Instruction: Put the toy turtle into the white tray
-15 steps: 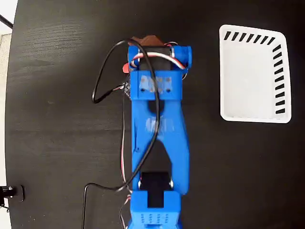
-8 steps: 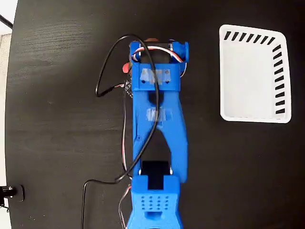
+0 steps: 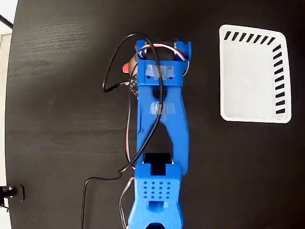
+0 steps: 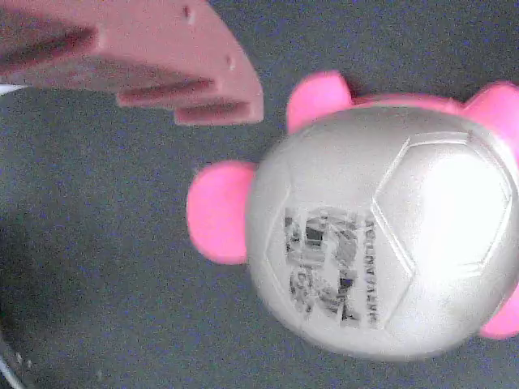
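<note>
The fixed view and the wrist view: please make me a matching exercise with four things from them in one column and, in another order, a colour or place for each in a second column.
Things:
1. toy turtle
2. white tray
3. arm
4. tool finger

Descriptions:
A. blue, with cables running along it
B. right side of the fixed view, nothing in it
C. pale shell with a dark print, pink feet
D. reddish-brown, at the top left of the wrist view

Pairs: 1-C, 2-B, 3-A, 4-D

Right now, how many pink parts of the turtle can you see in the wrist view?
4: one at the toy turtle shell's left, two along the top, one at lower right. Others may be hidden.
</note>
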{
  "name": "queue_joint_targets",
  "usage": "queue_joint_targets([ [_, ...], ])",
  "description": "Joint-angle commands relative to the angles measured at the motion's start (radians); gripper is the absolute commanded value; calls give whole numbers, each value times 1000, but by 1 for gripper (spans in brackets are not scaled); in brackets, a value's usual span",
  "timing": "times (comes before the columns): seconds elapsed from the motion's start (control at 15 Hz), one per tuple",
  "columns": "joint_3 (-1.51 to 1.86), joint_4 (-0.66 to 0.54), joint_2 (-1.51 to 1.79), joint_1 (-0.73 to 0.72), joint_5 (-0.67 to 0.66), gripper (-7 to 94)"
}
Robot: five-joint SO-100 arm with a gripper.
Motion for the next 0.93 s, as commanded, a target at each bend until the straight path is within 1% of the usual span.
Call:
queue_joint_targets([
  [0.0, -66, 9, 34, 6, 0, 59],
  [0.13, -78, 9, 20, 0, 6, 47],
  [0.2, -84, 9, 15, -5, 11, 39],
  [0.4, -95, 9, 11, -11, 48, 7],
  [0.47, -95, 9, 11, -12, 55, 0],
  [0.73, -101, 12, 18, -9, 72, 0],
  [0.87, -77, 12, 83, -8, 84, 0],
])
